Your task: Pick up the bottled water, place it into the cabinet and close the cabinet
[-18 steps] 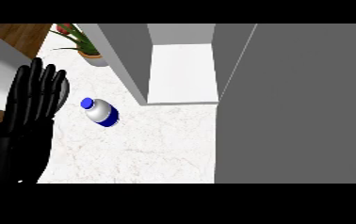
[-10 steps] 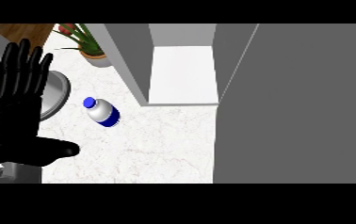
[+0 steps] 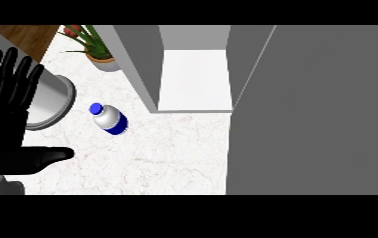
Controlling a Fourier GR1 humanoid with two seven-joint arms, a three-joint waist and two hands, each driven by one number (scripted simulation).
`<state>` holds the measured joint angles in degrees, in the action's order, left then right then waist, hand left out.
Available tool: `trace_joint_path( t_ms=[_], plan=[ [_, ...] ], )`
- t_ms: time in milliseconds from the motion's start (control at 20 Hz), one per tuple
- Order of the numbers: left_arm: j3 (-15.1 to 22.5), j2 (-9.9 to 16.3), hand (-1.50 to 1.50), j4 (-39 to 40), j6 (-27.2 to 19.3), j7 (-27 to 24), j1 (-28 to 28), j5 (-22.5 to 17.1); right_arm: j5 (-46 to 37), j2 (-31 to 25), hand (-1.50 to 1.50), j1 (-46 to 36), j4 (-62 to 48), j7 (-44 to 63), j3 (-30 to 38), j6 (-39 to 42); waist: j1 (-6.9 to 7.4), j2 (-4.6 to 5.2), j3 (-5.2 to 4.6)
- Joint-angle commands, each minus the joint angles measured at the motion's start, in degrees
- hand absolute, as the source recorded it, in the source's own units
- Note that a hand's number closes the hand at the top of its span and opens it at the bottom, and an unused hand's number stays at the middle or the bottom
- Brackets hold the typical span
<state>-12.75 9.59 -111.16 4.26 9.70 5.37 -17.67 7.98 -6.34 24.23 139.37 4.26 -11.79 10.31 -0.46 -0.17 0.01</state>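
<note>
The bottled water [image 3: 109,119] stands upright on the white marble counter [image 3: 162,157], blue cap pointing up, untouched by either hand. The left hand [image 3: 18,112] shows at the view's left edge, at 9 o'clock from the bottle, fingers straight and spread wide, thumb jutting toward 3 o'clock; it holds nothing. A grey round vessel [image 3: 52,102] sits partly behind that hand, near the bottle but apart from it. The cabinet [image 3: 193,82] stands open at 1 o'clock from the bottle, white shelf floor exposed, its left wall edge close to the bottle. The grey cabinet door [image 3: 303,112] fills the right side. A potted plant [image 3: 94,47] stands at 12 o'clock. Bare counter lies toward 5 o'clock. No right hand shows.
</note>
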Motion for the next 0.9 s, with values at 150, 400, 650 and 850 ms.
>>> trace_joint_path(
  t_ms=[150, 400, 650, 850],
  plan=[
    [-1.72, 3.02, -1.5, 3.71, -0.35, 2.01, -0.48, 3.31, -5.46, 0.9, -1.5, 8.88, 9.7, 2.44, -9.26, -0.43, -0.43, -0.01, -0.03],
    [-1.0, 1.55, -1.5, 7.6, 0.29, -0.05, -2.28, 4.51, -2.9, -1.83, -1.5, 15.43, 11.73, -3.08, -7.4, 1.98, -0.61, -0.02, -0.01],
    [-3.59, 2.83, -1.5, 19.46, 3.01, -4.34, 0.55, 3.3, -6.32, -1.24, -1.5, 15.98, 12.53, -3.69, -11.56, 0.15, -1.16, 0.15, -0.09],
    [-2.26, 1.93, -1.5, 26.49, 4.58, -7.84, 0.38, 5.13, -6.08, -3.41, -1.5, 18.85, 11.19, -7.72, -10.05, 1.69, -1.15, 0.09, -0.06]
  ],
)
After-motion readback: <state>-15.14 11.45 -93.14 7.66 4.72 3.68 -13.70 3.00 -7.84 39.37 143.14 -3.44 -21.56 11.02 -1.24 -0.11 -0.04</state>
